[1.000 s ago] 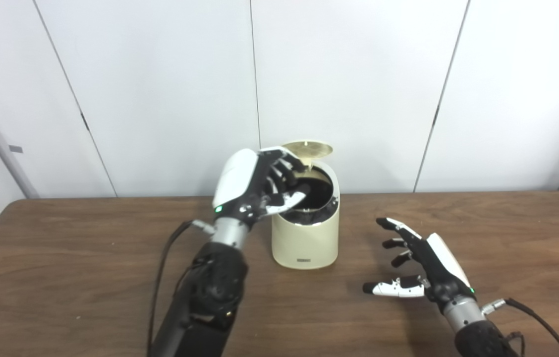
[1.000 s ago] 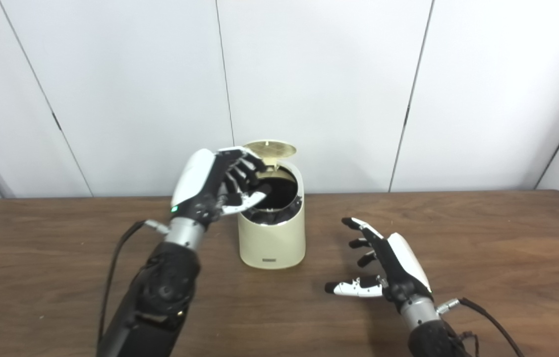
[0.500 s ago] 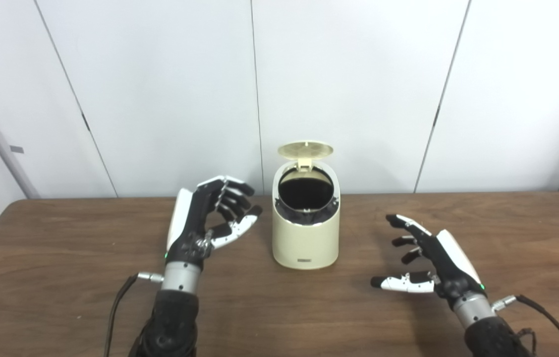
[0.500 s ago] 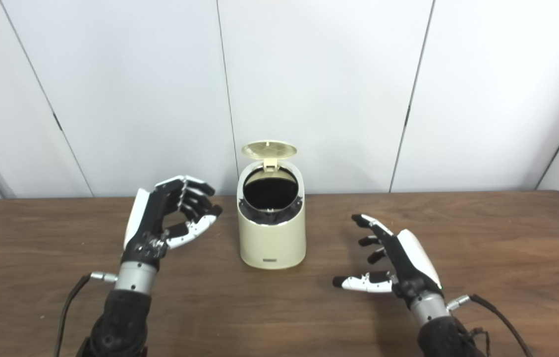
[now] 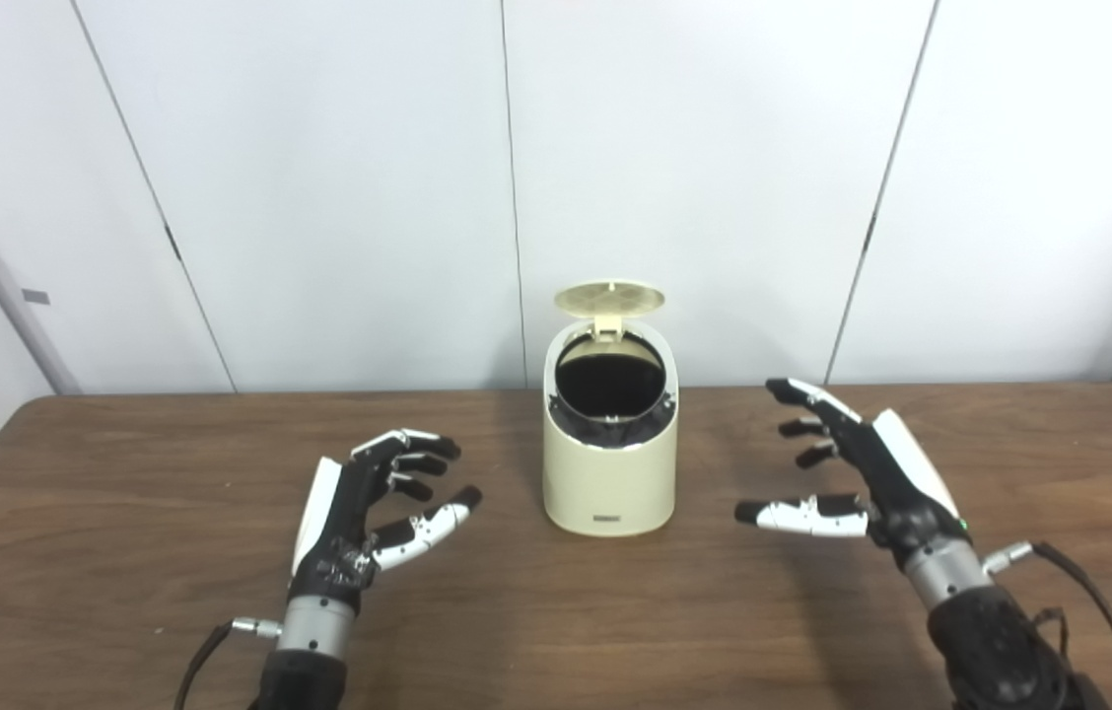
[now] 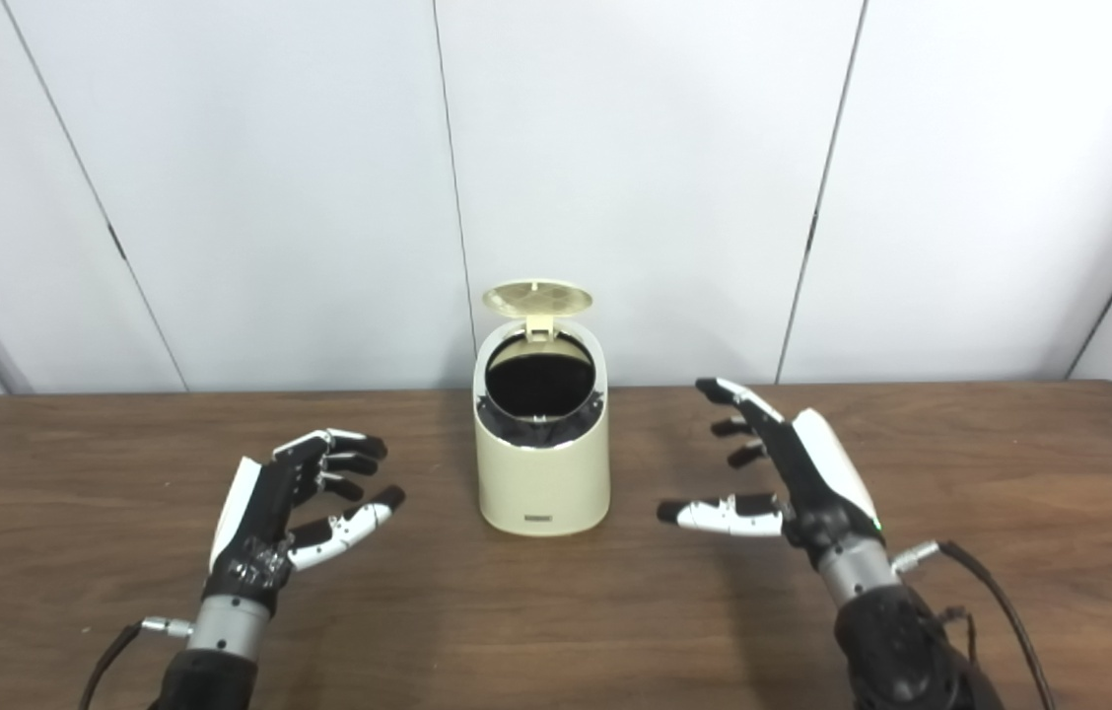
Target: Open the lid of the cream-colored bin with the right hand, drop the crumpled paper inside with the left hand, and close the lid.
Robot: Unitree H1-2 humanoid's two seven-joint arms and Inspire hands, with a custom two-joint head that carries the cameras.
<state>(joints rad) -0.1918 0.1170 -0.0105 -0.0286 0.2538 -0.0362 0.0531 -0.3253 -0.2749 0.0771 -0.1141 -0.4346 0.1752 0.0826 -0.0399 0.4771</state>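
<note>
Bin (image 5: 609, 463) between two empty hands, lid (image 5: 610, 296) up.
Left hand (image 5: 359, 518) and right hand (image 5: 871, 483) flank it, fingers spread, touching nothing.

Left hand (image 5: 359, 513) hovered low, palm turned inward, fingers (image 5: 413, 449) loosely curled and apart, thumb out, holding nothing. Right hand (image 5: 876, 473) raised slightly higher, fingers (image 5: 802, 399) spread forward, thumb pointing inward, empty. Both forearms entered from below.

Cream-colored bin (image 5: 609, 483) stands upright at mid table, toward the back edge. Round lid (image 5: 610, 297) flipped up on rear hinge, fully open. Dark opening faces fwd/up; inside too dark to see contents.
</note>
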